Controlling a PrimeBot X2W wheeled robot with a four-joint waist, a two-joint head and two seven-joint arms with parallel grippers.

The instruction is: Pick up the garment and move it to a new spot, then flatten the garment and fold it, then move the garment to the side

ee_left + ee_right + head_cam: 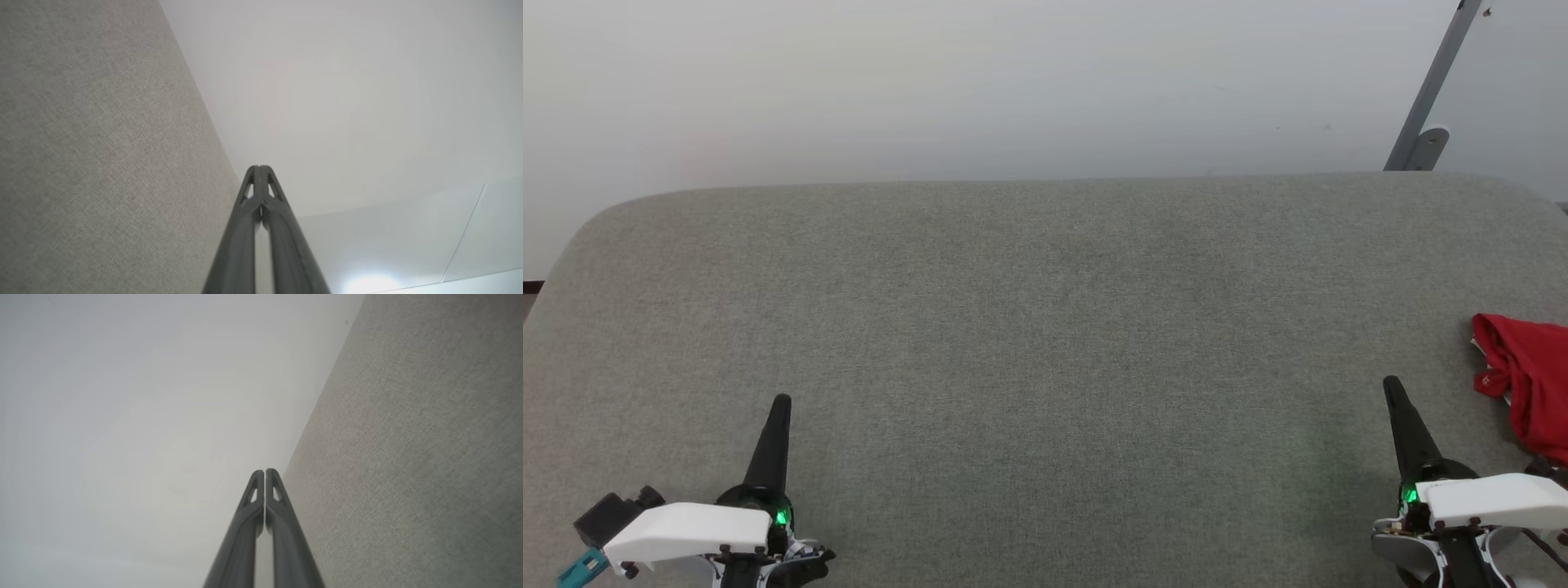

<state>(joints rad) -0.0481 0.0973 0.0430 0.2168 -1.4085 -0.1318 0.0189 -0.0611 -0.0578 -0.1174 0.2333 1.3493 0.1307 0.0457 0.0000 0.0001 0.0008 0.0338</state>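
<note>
Lying bunched at the right edge of the grey padded surface, the garment was cut off by the frame; left gripper and right gripper were noted pinched together, empty

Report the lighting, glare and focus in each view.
Head view: soft, even light, hardly any shadows; the garment is cut off by the right edge. Left wrist view: a bright glare patch at the bottom; the left gripper blurs near the lens. Right wrist view: flat, pale wall, no glare; the right gripper softens likewise.
</note>
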